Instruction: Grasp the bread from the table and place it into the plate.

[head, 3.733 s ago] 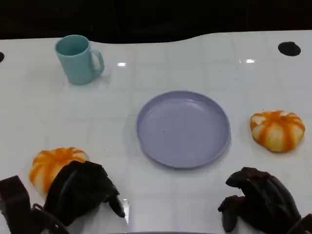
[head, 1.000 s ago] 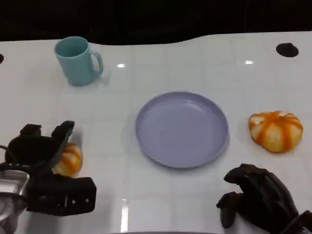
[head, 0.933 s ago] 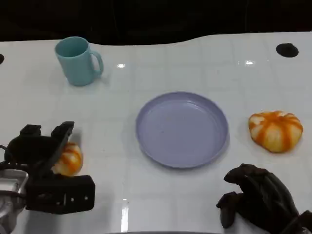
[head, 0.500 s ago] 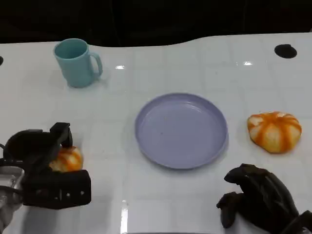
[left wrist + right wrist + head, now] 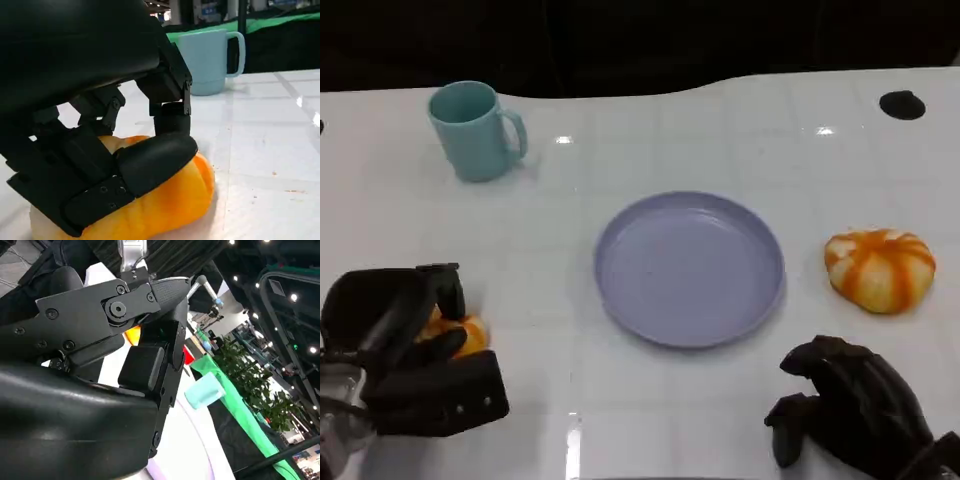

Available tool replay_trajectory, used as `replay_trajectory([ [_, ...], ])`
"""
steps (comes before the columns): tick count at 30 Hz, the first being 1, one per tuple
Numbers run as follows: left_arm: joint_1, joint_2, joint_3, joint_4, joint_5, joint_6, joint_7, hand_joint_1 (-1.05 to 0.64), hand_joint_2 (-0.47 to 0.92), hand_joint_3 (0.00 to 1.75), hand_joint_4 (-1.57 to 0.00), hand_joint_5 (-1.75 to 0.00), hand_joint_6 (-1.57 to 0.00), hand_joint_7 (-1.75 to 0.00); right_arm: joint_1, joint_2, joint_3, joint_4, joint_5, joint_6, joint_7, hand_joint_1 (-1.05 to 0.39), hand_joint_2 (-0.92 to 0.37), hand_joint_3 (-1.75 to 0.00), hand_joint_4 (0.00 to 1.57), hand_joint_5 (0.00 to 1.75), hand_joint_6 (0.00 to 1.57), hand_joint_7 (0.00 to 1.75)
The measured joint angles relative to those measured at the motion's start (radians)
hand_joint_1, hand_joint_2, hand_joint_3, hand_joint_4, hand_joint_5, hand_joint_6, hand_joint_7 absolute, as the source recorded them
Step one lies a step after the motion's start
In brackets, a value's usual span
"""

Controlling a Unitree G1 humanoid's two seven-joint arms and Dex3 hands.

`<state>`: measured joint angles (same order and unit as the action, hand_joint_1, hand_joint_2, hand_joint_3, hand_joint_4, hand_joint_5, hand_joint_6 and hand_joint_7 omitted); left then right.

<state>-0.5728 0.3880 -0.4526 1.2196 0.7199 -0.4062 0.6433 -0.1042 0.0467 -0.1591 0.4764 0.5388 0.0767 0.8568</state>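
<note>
On the table, left hand (image 5: 395,335) (fingers curled) grips bread (image 5: 165,200).

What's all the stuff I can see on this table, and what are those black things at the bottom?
Bread rolls: two, orange and cream striped; one lies on the table right of the plate, the other at the near left under the left hand.
Plate: one, lilac, middle of the table, nothing in it.
Mug: one, light teal, upright at the far left, handle to the right.
Table: one, glossy white.
Holes: two, dark, round, one in the table's far right corner, the other cut off at the left edge of the view.
Left hand: black, fingers wrapped over the near-left bread roll, which sits on the table.
Right hand: black, fingers curled in, holding nothing, near right.
</note>
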Motion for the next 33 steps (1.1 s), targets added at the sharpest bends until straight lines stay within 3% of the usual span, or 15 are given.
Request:
replay_trajectory([
  [6,0.034,-0.019,0.058,0.010,-0.100,-0.129,0.047,-1.05,0.84,1.75,-1.57,-1.75,-1.57,-1.75,0.005,0.000,0.000,-0.003,-0.001,0.000,-0.004,-0.72,-0.91,-0.02,1.54,0.75,1.57,0.36],
  [12,0.078,-0.047,0.127,-0.003,-0.203,-0.290,0.024,-1.05,0.80,1.71,-1.57,-1.75,-1.57,-1.75,0.006,0.000,-0.002,0.004,-0.001,-0.007,0.002,-0.74,-0.91,-0.01,1.54,0.77,1.57,0.35],
  [17,0.101,-0.085,0.179,-0.017,-0.277,-0.406,-0.036,-1.05,0.86,1.47,-1.57,-1.75,-1.55,-1.75,0.006,0.000,-0.002,0.008,-0.001,-0.011,0.005,-0.74,-0.91,-0.01,1.54,0.77,1.57,0.36],
  [22,0.119,-0.120,0.251,-0.022,-0.374,-0.492,-0.152,-1.05,0.87,1.24,-1.57,-1.74,-1.47,-1.69,0.005,0.000,-0.003,0.009,-0.001,-0.011,0.005,-0.74,-0.90,-0.01,1.54,0.78,1.57,0.36],
  [25,0.126,-0.144,0.302,-0.025,-0.451,-0.524,-0.251,-1.05,0.87,1.06,-1.57,-1.64,-1.47,-1.57,0.005,0.000,-0.003,0.009,-0.001,-0.011,0.005,-0.74,-0.90,-0.01,1.53,0.78,1.57,0.36],
  [33,0.153,-0.205,0.415,-0.095,-0.627,-0.541,-0.504,-1.05,0.85,0.95,-1.57,-1.54,-1.51,-1.43,-0.001,-0.001,-0.003,0.012,-0.001,-0.015,0.005,-0.75,-0.91,-0.01,1.53,0.78,1.57,0.36],
])
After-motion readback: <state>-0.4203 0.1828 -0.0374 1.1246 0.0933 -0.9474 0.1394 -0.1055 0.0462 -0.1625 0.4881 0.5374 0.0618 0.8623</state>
